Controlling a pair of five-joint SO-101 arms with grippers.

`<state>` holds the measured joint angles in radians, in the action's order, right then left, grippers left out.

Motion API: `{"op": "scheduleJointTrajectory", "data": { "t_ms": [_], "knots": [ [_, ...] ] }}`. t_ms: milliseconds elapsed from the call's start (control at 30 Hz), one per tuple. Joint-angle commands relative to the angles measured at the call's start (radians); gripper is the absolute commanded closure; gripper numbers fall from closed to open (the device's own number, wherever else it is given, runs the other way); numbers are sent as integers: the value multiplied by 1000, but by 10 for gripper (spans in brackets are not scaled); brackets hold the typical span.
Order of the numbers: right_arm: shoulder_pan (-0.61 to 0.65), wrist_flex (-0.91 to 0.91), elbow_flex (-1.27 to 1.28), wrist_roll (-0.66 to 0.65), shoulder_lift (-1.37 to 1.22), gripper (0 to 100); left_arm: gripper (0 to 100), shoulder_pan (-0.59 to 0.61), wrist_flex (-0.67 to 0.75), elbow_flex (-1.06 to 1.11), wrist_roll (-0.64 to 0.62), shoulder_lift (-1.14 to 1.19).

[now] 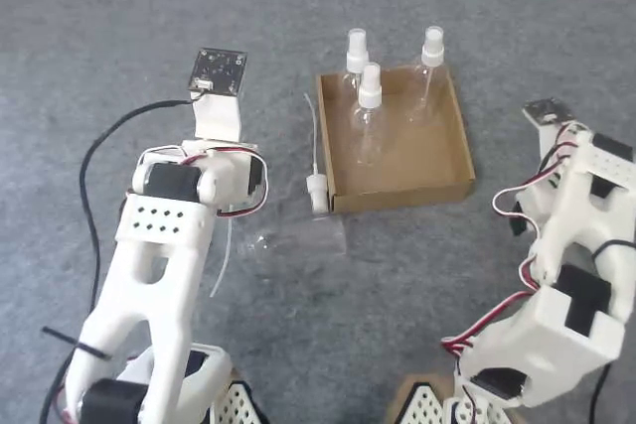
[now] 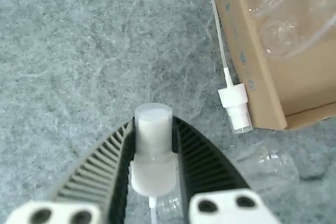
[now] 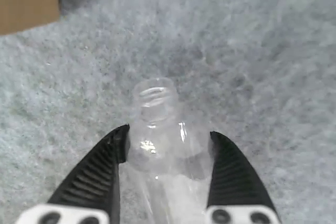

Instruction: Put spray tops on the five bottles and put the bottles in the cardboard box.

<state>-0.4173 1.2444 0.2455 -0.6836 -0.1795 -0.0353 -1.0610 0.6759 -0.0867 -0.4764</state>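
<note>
On the grey counter point(image 1: 477, 37) I see the cardboard box point(image 1: 402, 196) holding three capped bottles point(image 1: 369, 121); my right pincer point(image 3: 168, 136) is clamped around an uncapped bottle point(image 3: 157, 129) below its neck; another bare bottle point(image 1: 308, 235) lies on the counter near the box's corner; my left pincer point(image 2: 152, 127) grips a spray top point(image 2: 152, 153); a loose spray top point(image 2: 234, 106) lies against the box wall.

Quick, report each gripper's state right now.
Left gripper: closed on a spray top.
Right gripper: closed on an open-necked clear bottle.
</note>
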Motion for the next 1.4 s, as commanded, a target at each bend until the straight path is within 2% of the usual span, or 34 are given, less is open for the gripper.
{"op": "scheduleJointTrajectory", "data": {
  "t_ms": [0, 167, 267, 533, 667, 767, 933, 1033, 1200, 1367],
  "knots": [
    [10, 82, -87, 3, 180, 947, 988, 2, 20, -36, 6, -49],
    [148, 150, -68, 17, 453, 974, 988, 9, -23, -133, 6, -83],
    [285, 154, -11, 117, 613, 975, 988, 9, -75, -202, 6, -170],
    [780, 59, 164, 318, 960, 975, 988, 9, -196, -423, 5, -400],
    [1027, -36, 242, 430, 1013, 976, 988, 9, -224, -542, -3, -433],
    [1153, -156, 322, 500, 1010, 977, 988, 9, -224, -611, -12, -442],
    [1257, -386, 476, 586, 1010, 980, 988, 9, -219, -682, -97, -439],
    [1290, -461, 543, 589, 1020, 994, 988, 8, -150, -682, -143, -442],
    [1319, -484, 574, 589, 1021, 992, 988, 0, -68, -642, -230, -436],
    [1317, -484, 574, 591, 1021, 992, 988, 0, -49, -553, -278, -434]
  ]
}}
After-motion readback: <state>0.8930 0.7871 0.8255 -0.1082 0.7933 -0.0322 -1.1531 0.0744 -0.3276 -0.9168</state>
